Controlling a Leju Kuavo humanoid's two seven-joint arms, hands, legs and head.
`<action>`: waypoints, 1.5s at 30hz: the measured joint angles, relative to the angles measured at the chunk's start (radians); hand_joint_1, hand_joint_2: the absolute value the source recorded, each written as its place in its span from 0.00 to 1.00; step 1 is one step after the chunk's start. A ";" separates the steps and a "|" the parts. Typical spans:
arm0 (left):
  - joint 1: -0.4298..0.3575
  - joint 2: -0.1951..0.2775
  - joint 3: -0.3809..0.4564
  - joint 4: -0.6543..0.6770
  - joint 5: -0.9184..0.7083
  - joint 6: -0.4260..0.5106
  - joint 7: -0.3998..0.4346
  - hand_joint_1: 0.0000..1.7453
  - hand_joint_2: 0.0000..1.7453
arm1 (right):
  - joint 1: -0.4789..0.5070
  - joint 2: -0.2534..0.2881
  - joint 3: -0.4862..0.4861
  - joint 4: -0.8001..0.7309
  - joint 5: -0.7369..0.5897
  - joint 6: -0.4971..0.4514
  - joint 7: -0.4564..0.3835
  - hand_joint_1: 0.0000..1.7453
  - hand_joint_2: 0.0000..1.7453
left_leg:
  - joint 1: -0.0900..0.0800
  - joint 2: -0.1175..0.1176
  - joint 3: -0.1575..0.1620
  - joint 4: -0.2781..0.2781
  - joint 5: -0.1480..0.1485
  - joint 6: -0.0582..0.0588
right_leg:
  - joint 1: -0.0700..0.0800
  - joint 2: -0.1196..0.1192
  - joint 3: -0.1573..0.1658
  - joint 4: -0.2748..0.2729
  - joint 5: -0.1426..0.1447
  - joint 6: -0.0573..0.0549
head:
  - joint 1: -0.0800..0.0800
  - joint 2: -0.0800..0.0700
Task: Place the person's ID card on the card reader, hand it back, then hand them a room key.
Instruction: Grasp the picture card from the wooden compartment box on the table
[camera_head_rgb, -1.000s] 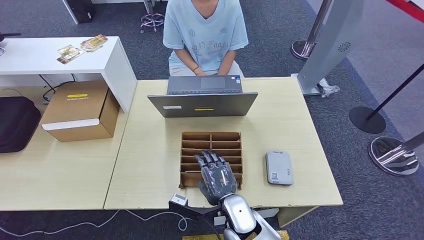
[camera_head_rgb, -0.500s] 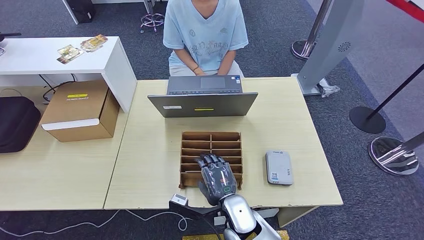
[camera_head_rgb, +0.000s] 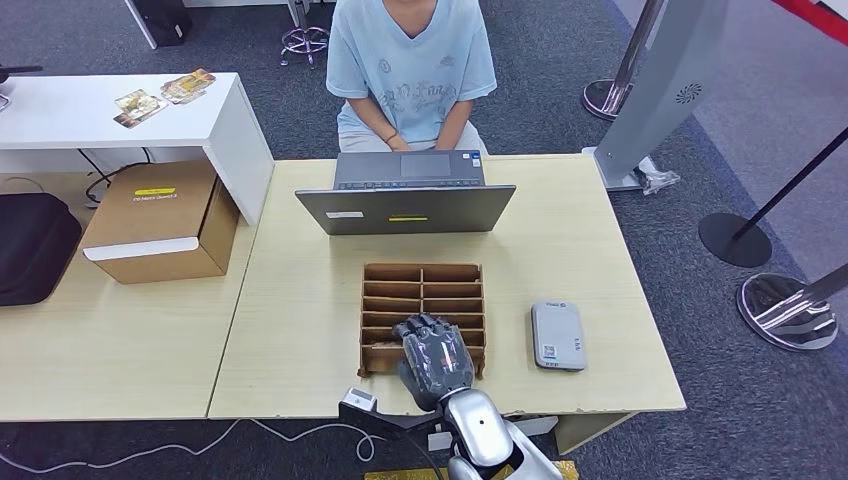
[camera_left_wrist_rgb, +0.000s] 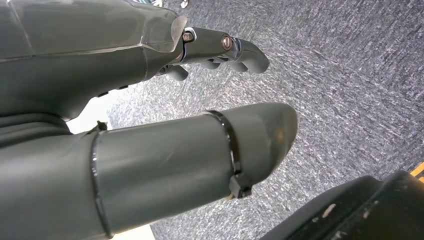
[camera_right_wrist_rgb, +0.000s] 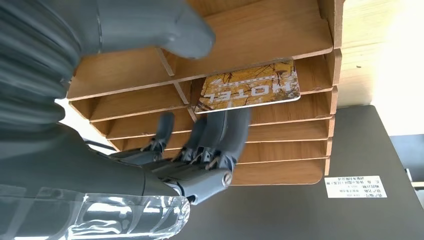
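Observation:
A brown slotted wooden rack (camera_head_rgb: 422, 272) stands mid-table, in front of a person (camera_head_rgb: 412, 60) in a light blue shirt. My right hand (camera_head_rgb: 435, 352) lies over the rack's near rows, fingers curled down into them. In the right wrist view a gold hotel key card (camera_right_wrist_rgb: 247, 86) sits in one slot of the rack (camera_right_wrist_rgb: 280, 30). My fingertips (camera_right_wrist_rgb: 225, 125) touch the card's edge, while the thumb (camera_right_wrist_rgb: 185, 30) stays apart over another divider. The grey card reader (camera_head_rgb: 558, 336) lies flat to the right of the rack. My left hand (camera_left_wrist_rgb: 150, 150) hangs over carpet and holds nothing.
A grey laptop (camera_head_rgb: 405, 208) stands open between the rack and the person, its back toward me. A cardboard box (camera_head_rgb: 160, 220) sits on the left table beside a white desk (camera_head_rgb: 120, 120). Stanchion bases (camera_head_rgb: 785, 310) stand on the carpet at right.
My right hand's fingers have curled down into the rack's near slots and the hand has drawn back slightly toward me. Everything else is still.

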 joint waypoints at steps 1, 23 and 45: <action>0.000 0.000 0.000 0.000 0.000 0.000 0.000 0.00 0.00 | 0.000 0.000 0.000 0.000 0.000 0.000 0.000 0.21 1.00 | 0.000 0.000 0.000 0.000 0.000 0.000 | 0.000 0.000 0.000 0.000 0.000 0.000 | 0.000 0.000; 0.000 0.001 0.000 0.000 0.000 0.000 0.001 0.00 0.00 | 0.000 0.000 -0.006 -0.003 -0.003 -0.035 -0.018 0.26 1.00 | 0.000 0.000 0.000 0.000 0.000 0.000 | 0.000 0.000 0.000 0.000 0.000 0.000 | 0.000 0.000; 0.000 -0.001 0.000 0.000 0.000 0.005 0.001 0.00 0.00 | 0.000 0.000 -0.006 -0.009 -0.001 -0.033 -0.024 0.78 1.00 | 0.000 0.000 0.000 0.000 0.000 0.000 | 0.000 0.000 0.000 0.000 0.000 0.000 | 0.000 0.000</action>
